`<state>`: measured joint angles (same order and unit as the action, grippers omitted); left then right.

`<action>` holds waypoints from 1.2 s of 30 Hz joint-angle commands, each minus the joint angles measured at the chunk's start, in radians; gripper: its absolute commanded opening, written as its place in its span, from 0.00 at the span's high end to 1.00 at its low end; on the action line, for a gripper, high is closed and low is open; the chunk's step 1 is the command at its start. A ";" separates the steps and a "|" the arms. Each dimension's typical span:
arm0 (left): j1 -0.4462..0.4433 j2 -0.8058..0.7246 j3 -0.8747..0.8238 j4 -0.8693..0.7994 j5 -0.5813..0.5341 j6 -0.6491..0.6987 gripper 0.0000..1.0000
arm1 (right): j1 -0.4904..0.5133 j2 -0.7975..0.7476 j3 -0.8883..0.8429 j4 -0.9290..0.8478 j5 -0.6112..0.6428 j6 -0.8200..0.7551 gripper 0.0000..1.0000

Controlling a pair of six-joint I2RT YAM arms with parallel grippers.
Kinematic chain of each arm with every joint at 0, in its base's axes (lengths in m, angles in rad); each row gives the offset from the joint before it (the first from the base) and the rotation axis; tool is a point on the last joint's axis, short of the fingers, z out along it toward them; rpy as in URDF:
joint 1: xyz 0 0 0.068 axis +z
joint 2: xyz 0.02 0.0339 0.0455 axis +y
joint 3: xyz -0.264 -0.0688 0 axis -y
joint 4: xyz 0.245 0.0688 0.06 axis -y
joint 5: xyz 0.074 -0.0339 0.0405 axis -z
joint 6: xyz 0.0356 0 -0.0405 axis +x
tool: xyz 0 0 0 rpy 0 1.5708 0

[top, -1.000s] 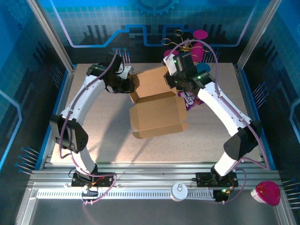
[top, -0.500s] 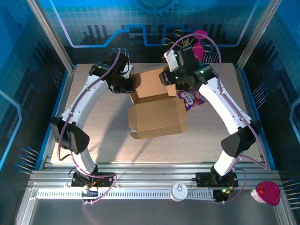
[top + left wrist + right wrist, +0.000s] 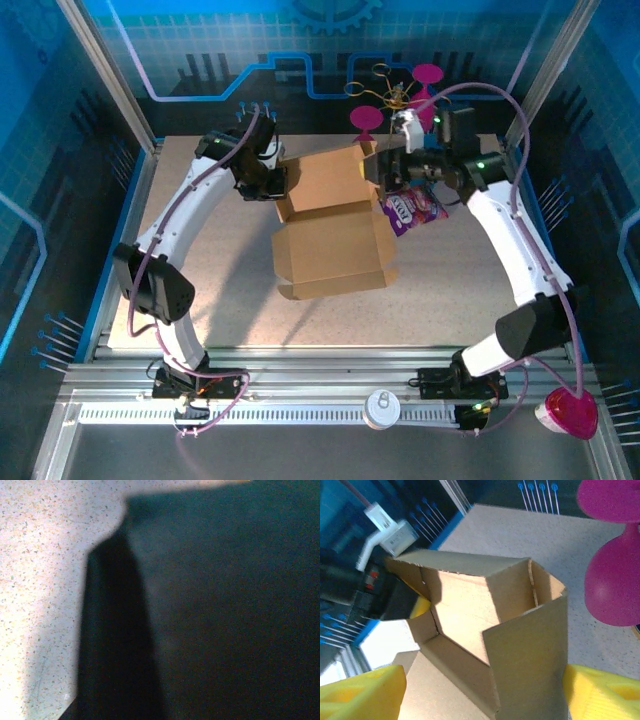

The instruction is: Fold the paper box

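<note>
The brown paper box lies mid-table, its front panel flat and its rear walls partly raised. My left gripper is at the rear left wall. In the right wrist view one of its yellow pads presses the inner side of that wall, so it looks shut on it. Dark cardboard right at the lens covers most of the left wrist view. My right gripper stands open at the box's right rear corner. Its yellow fingers are spread wide around an upright side flap.
A purple snack packet lies just right of the box, under the right wrist. Pink goblet shapes stand at the back edge, one close to the right gripper. A pink object and a white disc sit on the near rail.
The right arm swung out to the right and turned its gripper to face the box's right rear corner. The left gripper stayed at the left wall. The box shifted slightly.
</note>
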<state>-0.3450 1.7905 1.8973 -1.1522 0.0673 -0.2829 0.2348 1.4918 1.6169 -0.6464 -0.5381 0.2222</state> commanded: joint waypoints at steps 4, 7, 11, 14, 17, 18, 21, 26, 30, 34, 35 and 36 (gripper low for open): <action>0.004 0.011 0.046 -0.023 0.032 0.002 1.00 | -0.130 -0.059 -0.133 0.219 -0.210 0.119 0.19; 0.006 0.014 0.052 -0.022 0.042 0.008 1.00 | -0.187 -0.044 -0.207 0.307 -0.253 0.144 0.30; 0.012 0.021 0.060 -0.029 0.059 0.017 1.00 | -0.220 0.005 -0.252 0.430 -0.386 0.167 0.50; 0.018 0.023 0.060 -0.026 0.073 0.022 1.00 | -0.202 0.046 -0.230 0.392 -0.444 0.118 0.49; 0.021 0.026 0.063 -0.027 0.085 0.026 1.00 | -0.194 0.063 -0.241 0.436 -0.474 0.144 0.47; 0.021 0.027 0.065 -0.028 0.086 0.027 1.00 | -0.190 0.065 -0.241 0.444 -0.479 0.151 0.46; 0.021 0.031 0.067 -0.030 0.088 0.030 1.00 | -0.173 0.074 -0.222 0.407 -0.457 0.123 0.43; 0.021 0.037 0.077 -0.033 0.091 0.031 1.00 | -0.130 0.079 -0.169 0.291 -0.332 0.027 0.39; 0.021 0.037 0.083 -0.037 0.090 0.031 1.00 | -0.106 0.081 -0.141 0.248 -0.252 -0.014 0.41; 0.020 0.034 0.083 -0.038 0.091 0.031 1.00 | -0.060 0.094 -0.083 0.162 -0.139 -0.085 0.42; 0.020 0.033 0.082 -0.038 0.091 0.031 1.00 | -0.047 0.095 -0.069 0.142 -0.103 -0.100 0.44; 0.020 0.032 0.082 -0.038 0.090 0.031 1.00 | -0.038 0.097 -0.060 0.130 -0.076 -0.112 0.45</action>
<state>-0.3302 1.8206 1.9484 -1.1667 0.1280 -0.2634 0.1654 1.5711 1.5082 -0.4309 -0.7288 0.1864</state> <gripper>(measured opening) 0.084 0.559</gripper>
